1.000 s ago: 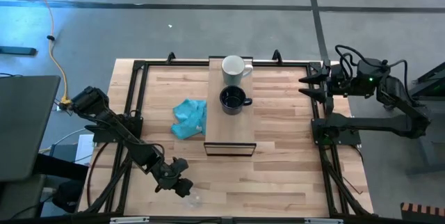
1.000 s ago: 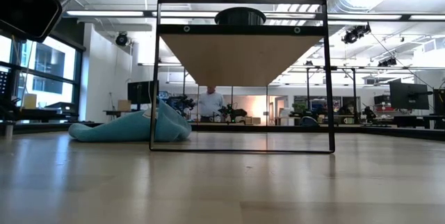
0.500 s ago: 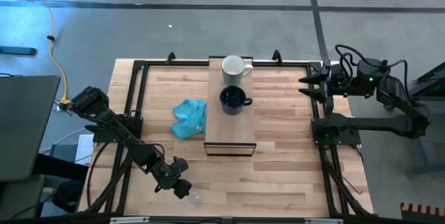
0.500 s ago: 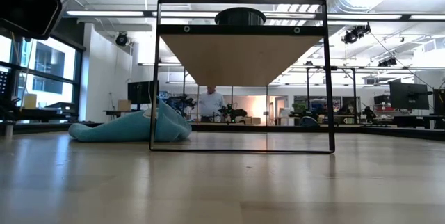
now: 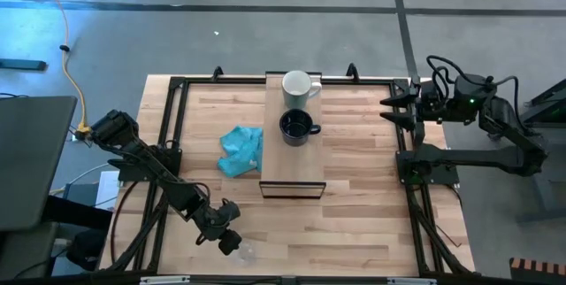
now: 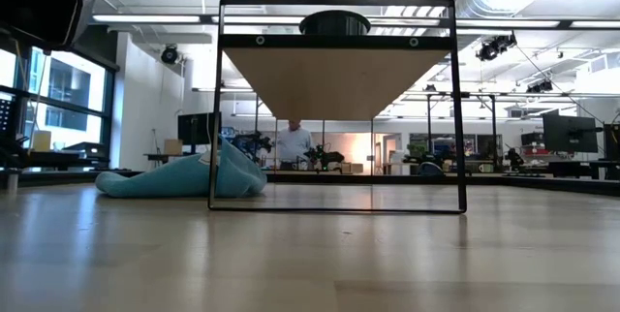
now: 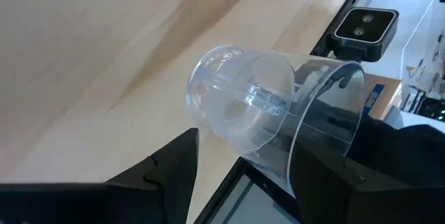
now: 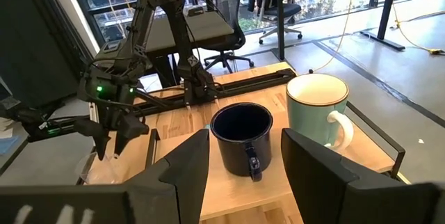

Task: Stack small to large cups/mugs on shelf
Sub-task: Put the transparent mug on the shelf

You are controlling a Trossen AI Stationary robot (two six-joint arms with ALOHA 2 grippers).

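So the shelf (image 5: 293, 157) already carries the white mug (image 5: 297, 86) at its far end and the black mug (image 5: 296, 127) just in front. The right gripper (image 5: 395, 108) waits open at the table's right edge. The left gripper (image 5: 232, 239), at the near edge, straddles the glass (image 7: 274, 106), which stands upright; its fingers stand wide, not yet closed. By my reading this is the pickup step: next, close, lift the glass.

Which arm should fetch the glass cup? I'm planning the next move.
Left. Its gripper is right at the glass cup, standing upright near the table's front edge, fingers open around it. The right gripper waits at the far right edge.
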